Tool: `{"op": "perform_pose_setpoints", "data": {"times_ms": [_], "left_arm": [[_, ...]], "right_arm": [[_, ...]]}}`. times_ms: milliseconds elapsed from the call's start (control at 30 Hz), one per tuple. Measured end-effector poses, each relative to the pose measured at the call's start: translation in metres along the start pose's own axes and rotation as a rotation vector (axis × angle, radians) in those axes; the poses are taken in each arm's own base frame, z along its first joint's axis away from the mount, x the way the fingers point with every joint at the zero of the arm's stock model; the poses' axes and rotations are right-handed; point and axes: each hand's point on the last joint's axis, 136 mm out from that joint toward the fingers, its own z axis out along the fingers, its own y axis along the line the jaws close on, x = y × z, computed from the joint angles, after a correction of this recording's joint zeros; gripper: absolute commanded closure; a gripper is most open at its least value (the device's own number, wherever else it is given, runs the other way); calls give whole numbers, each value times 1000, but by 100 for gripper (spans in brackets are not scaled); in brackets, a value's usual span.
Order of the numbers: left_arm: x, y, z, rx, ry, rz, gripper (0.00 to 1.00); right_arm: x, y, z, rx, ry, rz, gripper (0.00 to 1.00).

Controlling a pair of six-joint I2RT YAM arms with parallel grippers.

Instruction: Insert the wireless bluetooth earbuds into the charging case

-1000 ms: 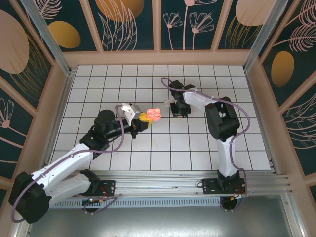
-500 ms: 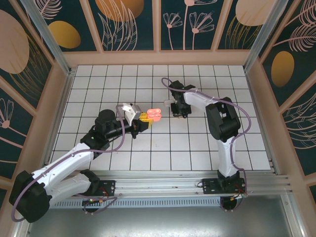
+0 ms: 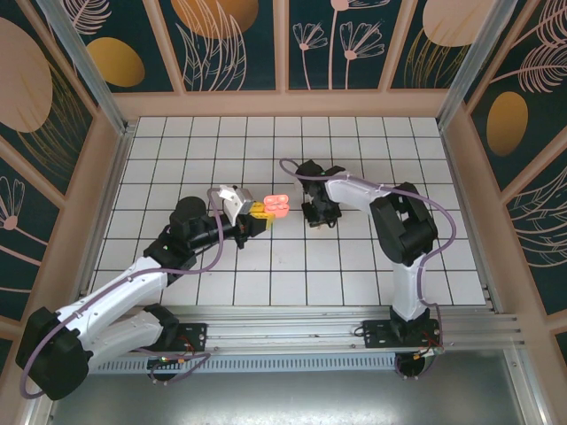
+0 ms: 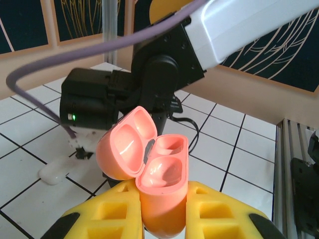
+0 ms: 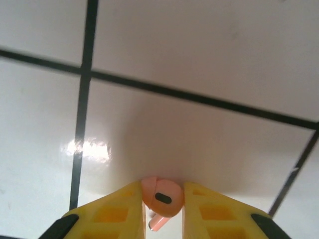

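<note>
White tiled floor [image 3: 177, 142] enclosed by dark floral wall panels [image 3: 354, 44].

Bright even light, glare on tiles [image 5: 84, 147], soft shadows

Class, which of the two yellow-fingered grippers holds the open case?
The left gripper: it clamps the open salmon-pink plastic charging case, while the right gripper pinches only a tiny salmon-pink earbud.

The left arm [image 3: 115, 295] and right arm [image 3: 353, 188] are built alike: glossy white link shells joined by bulky, rounded black joints. A thick lilac cable [image 4: 119, 46] loops along each. The fingers [image 4: 112, 215] are bright yellow with recessed rectangular pockets and black outer corners. The right arm's black wrist housing [image 4: 94, 99] carries what seems to be a small green light [image 4: 73, 117].
</note>
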Motion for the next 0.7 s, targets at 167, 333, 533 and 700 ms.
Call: {"op": "perform_pose_setpoints", "data": {"times_ms": [167, 333, 533, 700], "left_arm": [[-1, 0, -1, 0, -3, 2, 86], [-1, 0, -1, 0, -3, 2, 86], [-3, -1, -2, 0, -8, 4, 86], [-6, -2, -4, -1, -19, 10, 86]], "right_arm": [[1, 4, 0, -10, 1, -3, 70], [0, 4, -1, -11, -1, 13, 67], [-2, 5, -3, -14, -9, 37, 68], [-3, 4, -4, -14, -11, 55, 68]]}}
